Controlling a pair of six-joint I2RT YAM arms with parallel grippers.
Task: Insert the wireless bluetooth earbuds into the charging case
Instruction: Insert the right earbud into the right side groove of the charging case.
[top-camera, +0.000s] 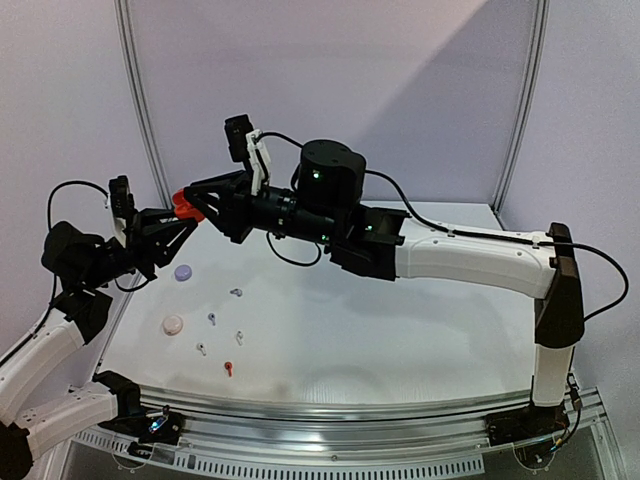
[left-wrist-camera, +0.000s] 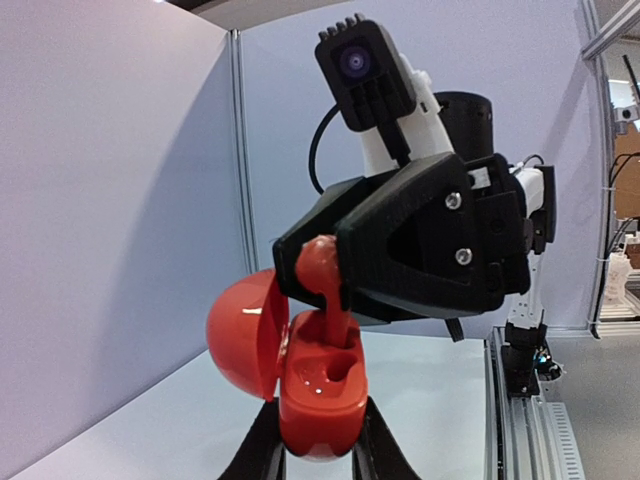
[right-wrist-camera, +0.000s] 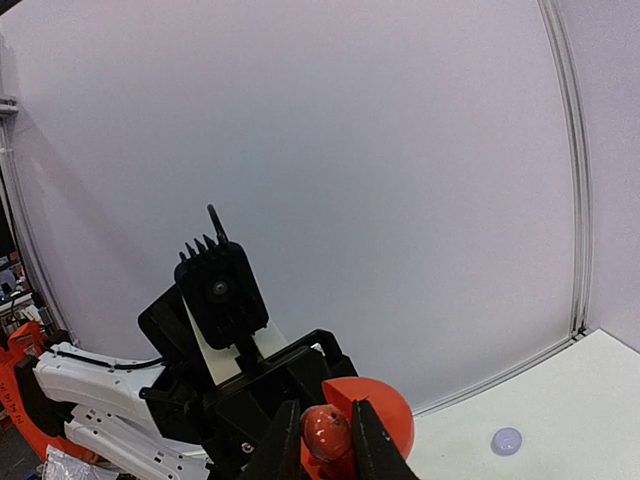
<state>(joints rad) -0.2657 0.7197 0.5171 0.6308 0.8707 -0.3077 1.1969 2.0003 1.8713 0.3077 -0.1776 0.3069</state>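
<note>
The red earbud is pinched tight in the right gripper, its stem down in the open red case that the left gripper grips up in the air at the far left, above the table.

Robotics lab cell: white worktop enclosed by plain partition panels, slotted metal rail along bottom edge.

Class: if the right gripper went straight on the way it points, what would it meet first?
Probably the open red charging case in the left gripper; the red earbud in the right gripper dips into it.
</note>
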